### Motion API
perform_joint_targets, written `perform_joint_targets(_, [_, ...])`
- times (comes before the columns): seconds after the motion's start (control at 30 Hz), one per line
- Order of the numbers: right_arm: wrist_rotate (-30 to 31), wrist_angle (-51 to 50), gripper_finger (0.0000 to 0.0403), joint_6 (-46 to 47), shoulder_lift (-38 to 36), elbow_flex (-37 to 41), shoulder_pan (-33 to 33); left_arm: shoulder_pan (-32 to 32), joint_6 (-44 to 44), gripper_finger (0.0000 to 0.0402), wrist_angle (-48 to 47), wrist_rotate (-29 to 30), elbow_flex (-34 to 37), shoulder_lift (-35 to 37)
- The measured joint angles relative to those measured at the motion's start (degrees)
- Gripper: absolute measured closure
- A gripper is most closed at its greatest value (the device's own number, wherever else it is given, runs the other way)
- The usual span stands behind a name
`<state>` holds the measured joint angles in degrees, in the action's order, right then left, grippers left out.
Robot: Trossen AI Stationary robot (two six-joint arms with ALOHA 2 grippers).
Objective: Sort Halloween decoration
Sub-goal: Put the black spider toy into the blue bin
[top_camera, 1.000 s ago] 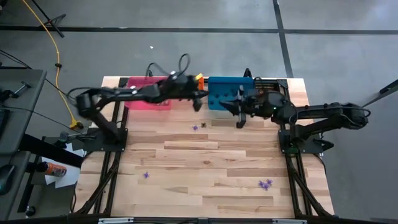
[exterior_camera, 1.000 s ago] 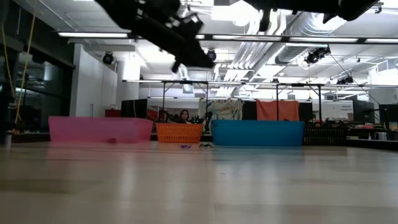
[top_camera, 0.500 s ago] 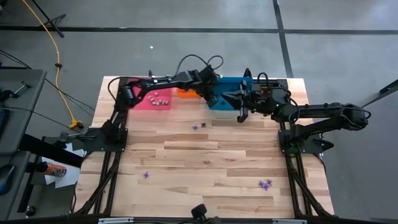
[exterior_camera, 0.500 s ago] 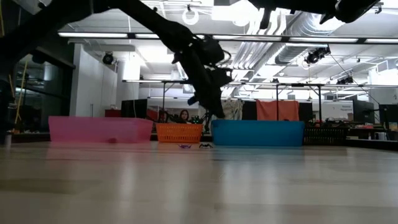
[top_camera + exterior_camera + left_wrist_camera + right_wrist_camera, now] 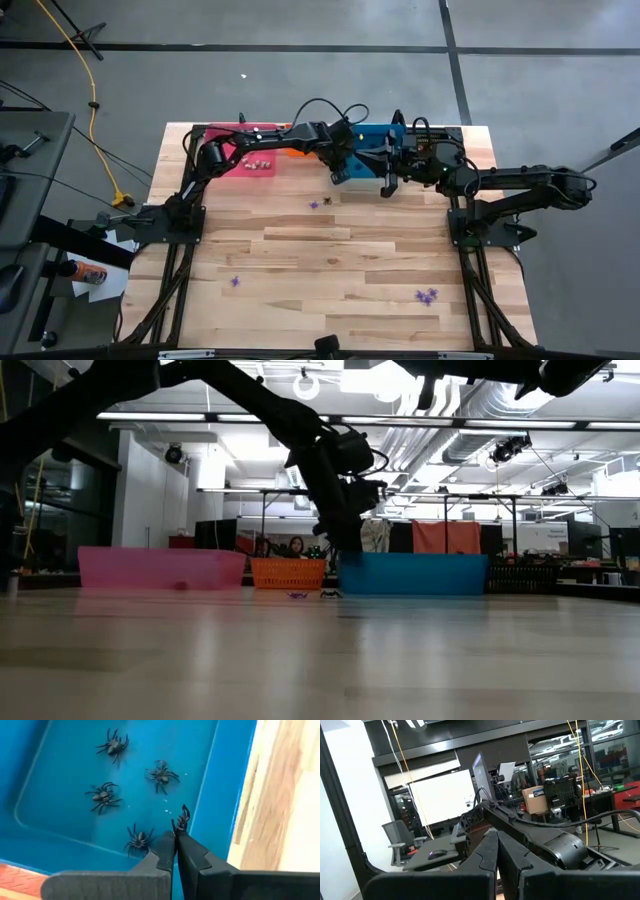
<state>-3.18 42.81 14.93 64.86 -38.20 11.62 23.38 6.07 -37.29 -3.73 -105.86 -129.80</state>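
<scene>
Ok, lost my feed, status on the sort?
Left gripper shut on black spider over blue bin. Four spiders inside already. Right gripper shut, empty, beside bin. Nothing blocking.

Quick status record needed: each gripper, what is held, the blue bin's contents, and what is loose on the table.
left gripper: shut on a black spider, over the blue bin
right gripper: shut, holding nothing, raised by the blue bin's right side
blue bin contents: four black spiders
pink bin: several pale trinkets
loose on table: purple trinkets near front right, one front left, one mid-table
</scene>
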Motion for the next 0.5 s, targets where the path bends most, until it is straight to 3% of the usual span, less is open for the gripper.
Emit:
perform_joint_targets(0.23, [0.0,-0.13,0.0403,0.01,0.0,0.0,0.0,-0.13,1.49,0.0387,-0.14,2.12,0.0,0.0])
perform_joint_targets(0.5, [0.0,-0.11,0.0403,0.01,0.0,0.0,0.0,-0.25,2.12,0.0295,-0.23,2.16,0.04,1.13])
